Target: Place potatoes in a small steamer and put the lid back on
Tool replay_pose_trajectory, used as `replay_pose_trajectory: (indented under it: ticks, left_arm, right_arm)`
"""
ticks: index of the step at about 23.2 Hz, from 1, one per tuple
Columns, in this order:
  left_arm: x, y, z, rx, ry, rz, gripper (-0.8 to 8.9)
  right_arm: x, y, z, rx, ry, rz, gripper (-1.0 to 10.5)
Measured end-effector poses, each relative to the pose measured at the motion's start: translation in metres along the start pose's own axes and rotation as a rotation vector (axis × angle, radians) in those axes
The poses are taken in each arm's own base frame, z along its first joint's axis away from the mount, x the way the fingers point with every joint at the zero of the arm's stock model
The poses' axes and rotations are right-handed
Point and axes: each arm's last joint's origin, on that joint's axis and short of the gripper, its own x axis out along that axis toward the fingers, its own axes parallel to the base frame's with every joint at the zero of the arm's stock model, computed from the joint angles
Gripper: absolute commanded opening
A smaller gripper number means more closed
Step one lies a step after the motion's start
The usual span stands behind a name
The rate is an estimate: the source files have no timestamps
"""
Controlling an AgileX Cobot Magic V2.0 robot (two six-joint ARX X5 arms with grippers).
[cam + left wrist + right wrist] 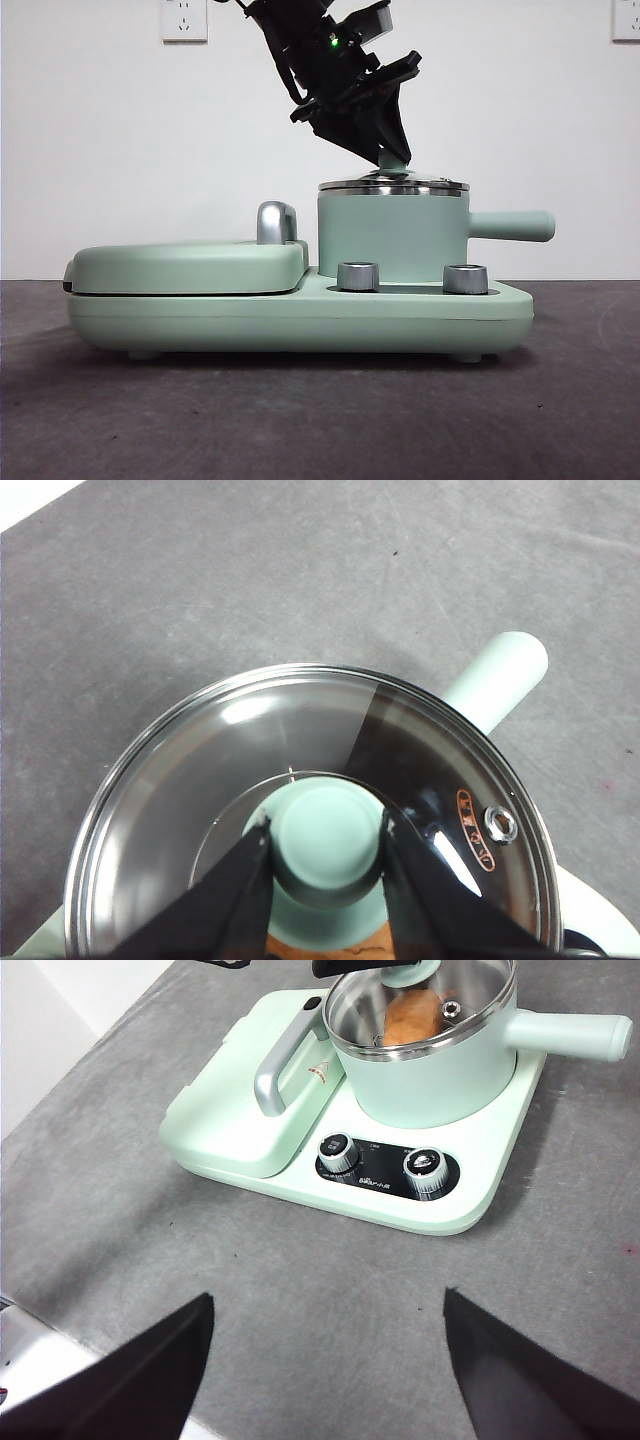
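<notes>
Glass, the round steel-rimmed lid point(300, 810) is sitting on the mint-green steamer pot point(392, 235) over the orange-brown potato point(410, 1018), its knob being pinched by the left gripper point(326, 842), so lifting away still pinching could be dragging it off.

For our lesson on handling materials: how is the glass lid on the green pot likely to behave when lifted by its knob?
The lid looks stiff, and probably fragile, being glass in a steel rim. Held only at the small knob by the left end effector, it may tilt or swing. The smooth knob could slip.
</notes>
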Motion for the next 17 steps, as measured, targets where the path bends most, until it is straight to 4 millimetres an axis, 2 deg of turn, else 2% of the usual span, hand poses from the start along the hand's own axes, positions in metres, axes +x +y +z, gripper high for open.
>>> replay_pose_trajectory:
  ticks: [9,10,11,13,14,17]
  left_arm:
    - [0.0,0.0003,-0.0004,-0.003,0.006,0.012,0.35]
    - [0.0,0.0001,-0.0004,-0.003,0.006,0.012,0.65]
    - [0.0,0.0001,-0.0004,-0.003,0.006,0.012,1.53]
    - [0.0005,-0.0002,-0.0005,-0.013,0.007,0.017,4.0]
    - [0.0005,-0.0001,0.0001,-0.017,0.003,0.022,4.83]
    - [-0.0038,0.0024,0.0034,-0.048,-0.002,0.029,5.01]
  right_arm:
    - [0.0,0.0,0.0,0.0,0.0,0.0,3.6]
    - [0.0,0.0,0.0,0.0,0.0,0.0,3.6]
    - [0.0,0.0,0.0,0.0,0.0,0.0,3.6]
    - [0.0,0.0,0.0,0.0,0.0,0.0,3.6]
    - [0.0,0.0,0.0,0.0,0.0,0.0,3.6]
    - [0.0,0.0,0.0,0.0,0.0,0.0,3.6]
